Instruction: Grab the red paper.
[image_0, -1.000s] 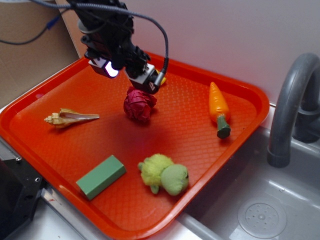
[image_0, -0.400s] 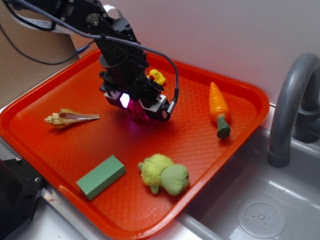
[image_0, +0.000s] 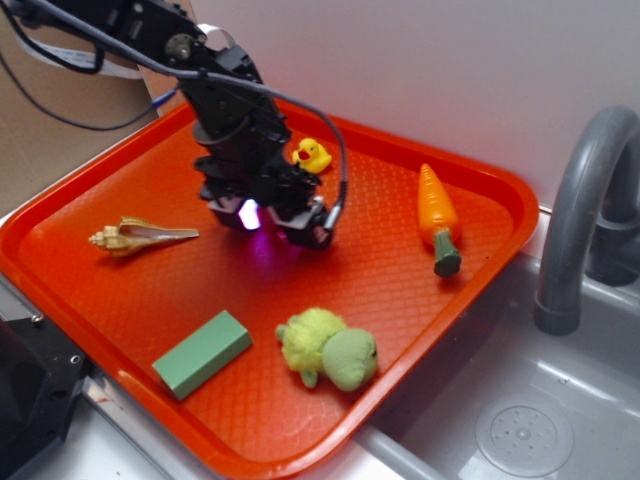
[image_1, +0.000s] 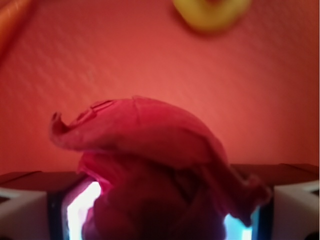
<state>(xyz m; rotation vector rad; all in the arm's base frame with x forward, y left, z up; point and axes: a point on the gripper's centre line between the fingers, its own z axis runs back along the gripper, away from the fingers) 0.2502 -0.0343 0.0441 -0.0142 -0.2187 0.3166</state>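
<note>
Orange-red and ribbed, the plastic tray (image_0: 90, 290) fills most of my exterior view, with a grey sink basin (image_0: 520, 420) and a curved grey faucet (image_0: 585, 190) at its right and a white wall behind. My gripper (image_0: 272, 222) is down low over the middle of the tray, its black body tilted, a purple-white glow spilling from under it onto the tray floor. From this side the arm hides most of the red paper.

On the wrist view the red paper (image_1: 150, 165) fills the near half of the picture, crumpled and folded, sitting between the two fingers (image_1: 20, 210) at the lower corners. The jaws stand on either side of it, but I cannot tell whether they press on it or only flank it.

Around it, a yellow rubber duck (image_0: 312, 155) sits just beyond the gripper on the far side. A seashell (image_0: 140, 237) lies to the left, a green block (image_0: 202, 353) near the front edge, a green plush toy (image_0: 328, 348) beside that, and a toy carrot (image_0: 438, 218) off to the right.
</note>
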